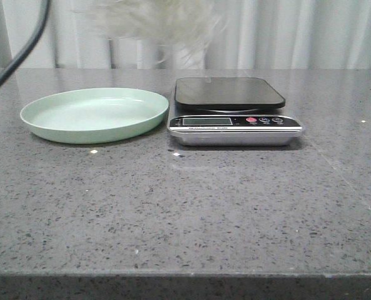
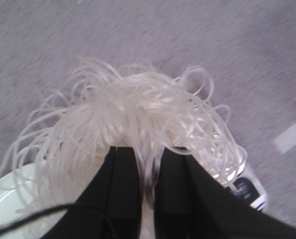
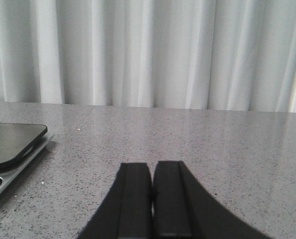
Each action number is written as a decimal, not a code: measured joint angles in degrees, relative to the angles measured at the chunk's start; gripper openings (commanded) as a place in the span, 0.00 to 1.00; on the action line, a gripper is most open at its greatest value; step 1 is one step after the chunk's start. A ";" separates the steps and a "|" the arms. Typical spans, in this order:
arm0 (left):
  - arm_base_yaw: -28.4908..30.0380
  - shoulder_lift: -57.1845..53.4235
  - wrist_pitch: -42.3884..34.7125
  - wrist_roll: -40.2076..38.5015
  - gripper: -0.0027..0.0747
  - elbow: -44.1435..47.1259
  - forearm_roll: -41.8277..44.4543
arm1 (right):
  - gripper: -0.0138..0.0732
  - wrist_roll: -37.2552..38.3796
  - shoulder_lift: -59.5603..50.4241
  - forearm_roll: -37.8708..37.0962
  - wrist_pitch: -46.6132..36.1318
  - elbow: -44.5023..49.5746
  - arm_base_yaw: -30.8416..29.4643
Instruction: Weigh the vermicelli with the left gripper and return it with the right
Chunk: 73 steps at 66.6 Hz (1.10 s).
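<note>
**Vermicelli held aloft in the left tool**

The left tool [image 2: 147, 172] is pinched nearly closed on the vermicelli [image 2: 133, 119], whose strands fan out beyond its fingertips, high above the plate [image 1: 92, 114] and scale [image 1: 232, 109]. The right tool [image 3: 152, 181] is closed with nothing in it, low over the surface [image 1: 185, 206].

Grey speckled stone surface [image 1: 185, 212], front edge visible. Two items rest directly on it, side by side toward the back: pale mint-green round plate [image 1: 93, 114] on the left, nothing in it; kitchen scale [image 1: 234, 111] just beside it on the right, dark platform bare, display and buttons facing front.
</note>
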 measured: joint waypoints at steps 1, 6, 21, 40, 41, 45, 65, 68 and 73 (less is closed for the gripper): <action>0.00 0.00 0.00 0.00 0.20 0.00 0.00 | 0.35 0.00 0.00 0.00 0.00 0.00 0.00; -0.86 1.32 -1.52 0.00 0.20 -0.14 -2.99 | 0.35 0.00 0.00 0.00 0.00 0.00 0.00; -2.92 7.94 -2.61 0.00 0.24 -0.18 -5.10 | 0.35 0.00 0.00 0.00 0.00 0.00 0.00; -4.89 11.90 -2.60 0.00 0.82 -0.55 -6.22 | 0.35 0.00 0.00 0.00 0.00 0.00 0.00; -4.89 11.90 -2.60 0.00 0.82 -0.55 -6.22 | 0.35 0.00 0.00 0.00 0.00 0.00 0.00; -4.98 11.90 -1.98 0.00 0.84 -1.44 -6.34 | 0.35 0.00 0.00 0.00 0.00 0.00 0.00; -5.11 8.18 2.66 0.10 0.72 -6.68 -0.35 | 0.35 0.00 0.00 0.00 0.00 0.00 0.00; -5.11 6.11 2.90 0.00 0.70 -6.68 1.72 | 0.35 0.00 0.00 0.00 0.00 0.00 0.00; -5.11 2.91 3.27 -0.09 0.66 -6.93 3.26 | 0.35 0.00 0.00 0.00 0.00 0.00 0.00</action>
